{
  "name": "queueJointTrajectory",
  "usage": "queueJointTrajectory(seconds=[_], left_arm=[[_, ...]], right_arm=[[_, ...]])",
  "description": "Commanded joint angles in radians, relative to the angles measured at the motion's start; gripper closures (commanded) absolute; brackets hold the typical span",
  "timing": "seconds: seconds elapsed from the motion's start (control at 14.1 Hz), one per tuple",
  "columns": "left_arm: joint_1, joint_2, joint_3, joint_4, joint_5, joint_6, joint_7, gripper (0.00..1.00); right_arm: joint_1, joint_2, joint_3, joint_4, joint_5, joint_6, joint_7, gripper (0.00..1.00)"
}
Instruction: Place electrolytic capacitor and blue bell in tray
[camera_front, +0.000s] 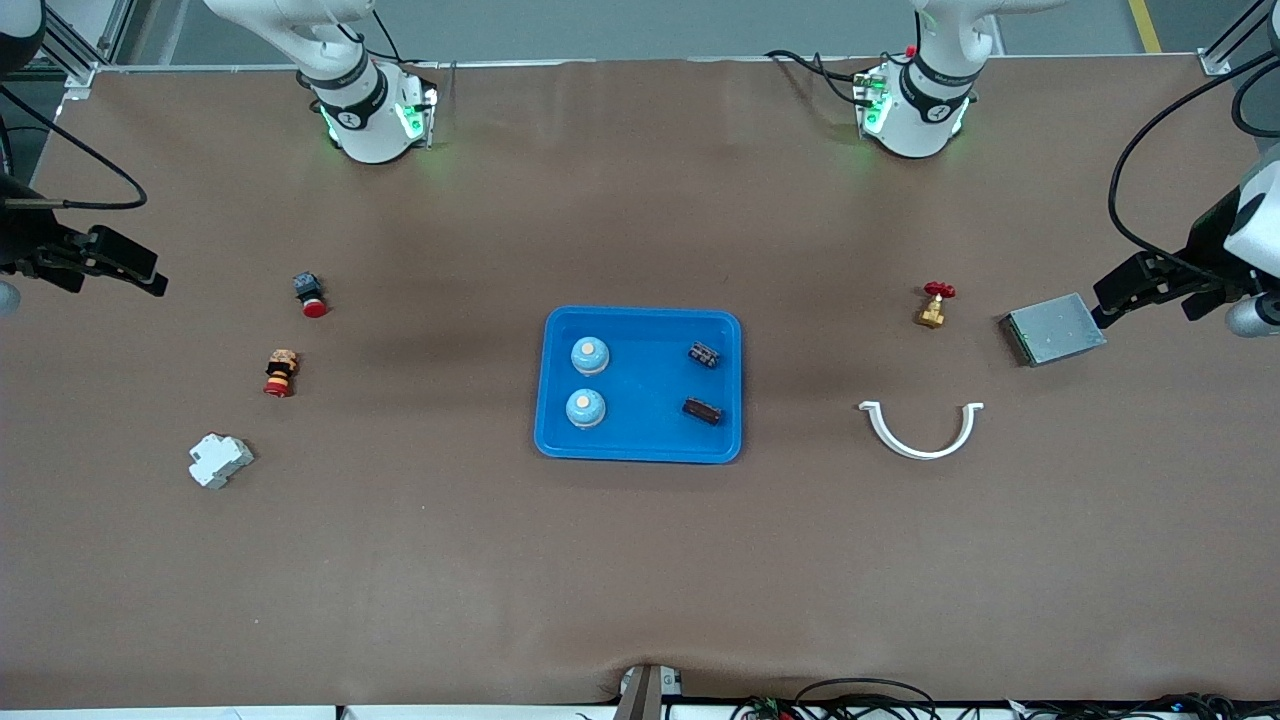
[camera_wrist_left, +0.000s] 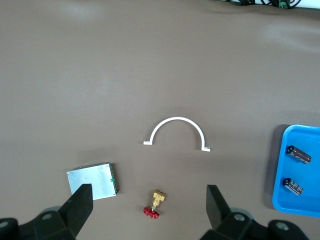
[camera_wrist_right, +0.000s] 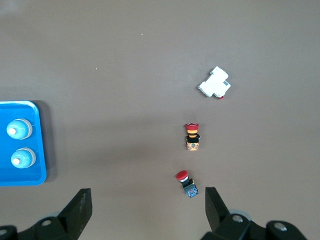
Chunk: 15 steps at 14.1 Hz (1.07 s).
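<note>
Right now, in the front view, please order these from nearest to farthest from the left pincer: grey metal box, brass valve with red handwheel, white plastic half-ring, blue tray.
1. Grey metal box: right beside the open left pincer.
2. Brass valve with red handwheel: next, toward the table's middle.
3. White plastic half-ring: slightly farther, nearer the front camera.
4. Blue tray: farthest, at the table's middle.

Blue tray (camera_front: 640, 450) mid-table holds two blue bells (camera_front: 589, 355) and two capacitors (camera_front: 703, 354).
</note>
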Motion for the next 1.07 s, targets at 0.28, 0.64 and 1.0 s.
queueJointTrajectory(seconds=[0.28,0.64,1.0], left_arm=[[0.003,-0.027,0.010,-0.005,-0.024,-0.045,0.044,0.00],[0.010,-0.029,0.008,-0.002,-0.024,-0.054,0.046,0.00],[0.027,-0.027,0.008,0.006,-0.051,-0.063,0.047,0.00]], right_arm=[[-0.008,-0.026,0.006,-0.024,0.005,0.007,0.011,0.00],[-0.006,-0.026,0.007,-0.024,0.006,0.004,0.011,0.00],[-0.006,-0.027,0.007,-0.024,0.006,0.001,0.011,0.00]])
